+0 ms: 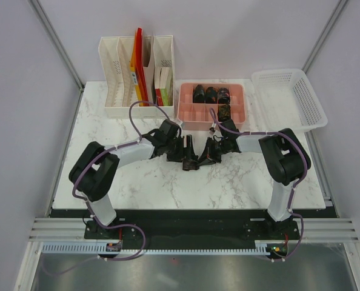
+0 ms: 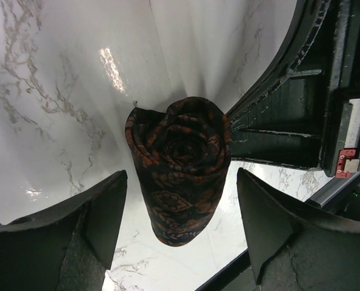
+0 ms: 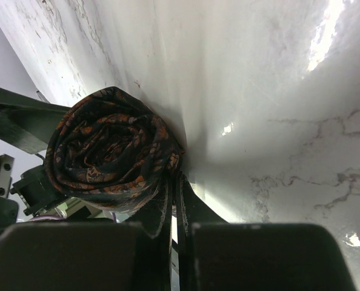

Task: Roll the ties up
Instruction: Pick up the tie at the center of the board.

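One rolled tie [image 3: 110,151] sits near the middle of the table [image 1: 137,182], just in front of the pink tray [image 1: 179,103] that stands toward the back edge. Its coil looks tight and finished. The right gripper [image 3: 177,233] is clamped on the loose tail of this roll, pinning it. The left gripper [image 2: 181,173] is spread wide, with a finger on each side of the roll and neither touching it.

Four finished rolls [image 1: 211,94], as far as I can tell, already lie in the tray, three in the back compartments and one in the front right. No unrolled strip shows on the table in the overhead view. By my judgement the rolling is largely done. What remains is to grip this roll and set it in a free compartment.
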Motion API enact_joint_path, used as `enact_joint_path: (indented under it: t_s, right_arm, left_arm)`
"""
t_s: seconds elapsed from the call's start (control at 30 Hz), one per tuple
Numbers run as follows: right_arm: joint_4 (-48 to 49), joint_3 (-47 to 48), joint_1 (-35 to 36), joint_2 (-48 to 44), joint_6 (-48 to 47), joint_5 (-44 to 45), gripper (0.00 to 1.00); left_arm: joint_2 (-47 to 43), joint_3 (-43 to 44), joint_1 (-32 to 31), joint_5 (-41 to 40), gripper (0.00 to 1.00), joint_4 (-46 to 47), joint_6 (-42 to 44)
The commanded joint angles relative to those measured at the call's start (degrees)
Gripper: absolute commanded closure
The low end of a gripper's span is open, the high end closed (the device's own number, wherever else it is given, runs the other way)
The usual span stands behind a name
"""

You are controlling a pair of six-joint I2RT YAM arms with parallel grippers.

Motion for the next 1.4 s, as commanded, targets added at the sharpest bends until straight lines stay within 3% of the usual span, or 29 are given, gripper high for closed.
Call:
enact_joint_path:
  t_s: [0.0,0.43,0.53,0.57,0.67,0.77,0.87,1.07,1.13,1.27,1.3,1.37]
  right_arm:
    - [-2.4,-1.3,0.3,1.6,-1.1,9.9,1.00]
    - [-1.9,-1.5,0.3,1.6,-0.9,9.5,1.00]
    - [-1.9,-1.6,0.2,1.5,-1.0,9.4,1.00]
    - [-1.9,-1.6,0.3,1.5,-1.0,9.3,1.00]
    - [-1.5,-1.7,0.3,1.3,-0.9,8.6,1.00]
    - [-0.5,-1.7,0.2,1.3,-0.7,7.6,1.00]
    - [-0.1,-1.1,0.2,0.7,-0.8,6.6,0.84]
    - [-0.2,0.6,-1.7,-5.0,-1.4,6.1,0.42]
    - [-0.4,1.0,-3.0,-6.4,-1.8,5.5,0.35]
    - [-2.3,3.0,-5.8,-9.7,-2.6,4.0,0.07]
    - [-2.7,3.5,-6.4,-10.0,-2.9,3.8,0.02]
    - [-3.7,4.9,-8.6,-11.4,-3.5,3.4,0.02]
  left_arm:
    - [1.1,-0.5,-1.2,-0.2,0.22,2.6,-4.3]
    - [4.1,0.1,-1.7,-0.8,0.42,3.5,-5.3]
    - [4.0,0.1,-1.7,0.2,0.57,4.1,-5.1]
    - [3.7,0.1,-1.7,0.4,0.72,4.2,-5.0]
    - [2.7,0.3,-1.8,1.3,0.98,4.2,-4.4]
    - [2.0,0.8,-1.9,0.6,0.98,2.8,-3.6]
    - [1.2,1.6,-1.7,-0.1,0.98,0.1,-2.2]
    - [-0.9,4.0,-1.3,-2.1,0.98,-5.8,1.6]
    - [-1.6,5.3,-1.0,-2.6,0.98,-7.5,2.8]
    - [-2.1,11.9,-0.5,-3.5,0.98,-15.8,7.8]
    - [-2.2,13.3,0.0,-4.4,0.98,-16.8,8.8]
    - [-2.7,18.3,0.4,-5.6,0.98,-19.0,11.6]
